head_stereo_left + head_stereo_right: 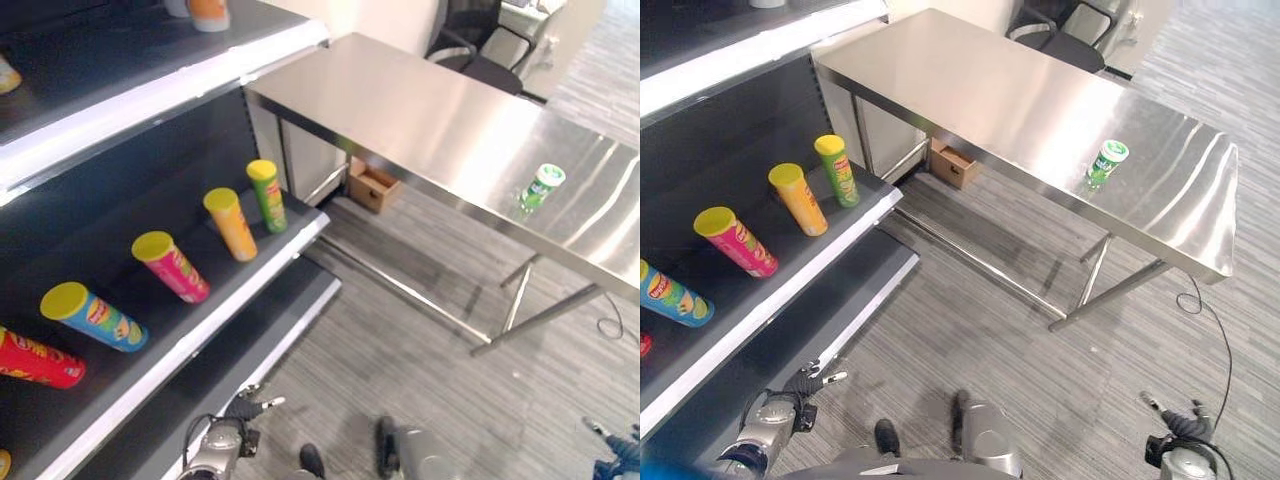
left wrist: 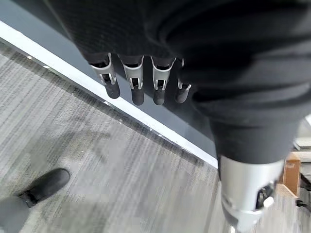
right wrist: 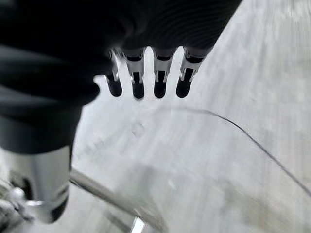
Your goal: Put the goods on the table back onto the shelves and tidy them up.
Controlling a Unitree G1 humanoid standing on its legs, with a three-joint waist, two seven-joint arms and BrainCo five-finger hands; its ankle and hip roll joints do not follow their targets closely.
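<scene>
A small green can with a white lid stands alone on the steel table, near its right end. On the dark middle shelf several chip tubes stand upright in a row: green, orange, pink, blue and red. My left hand hangs low beside the bottom shelf, its fingers straight and holding nothing. My right hand hangs low over the floor at the right, well short of the table, with its fingers straight and empty.
An orange item stands on the upper shelf. Under the table by the wall sits a small cardboard box. A black office chair stands behind the table. Grey striped floor lies between shelves and table.
</scene>
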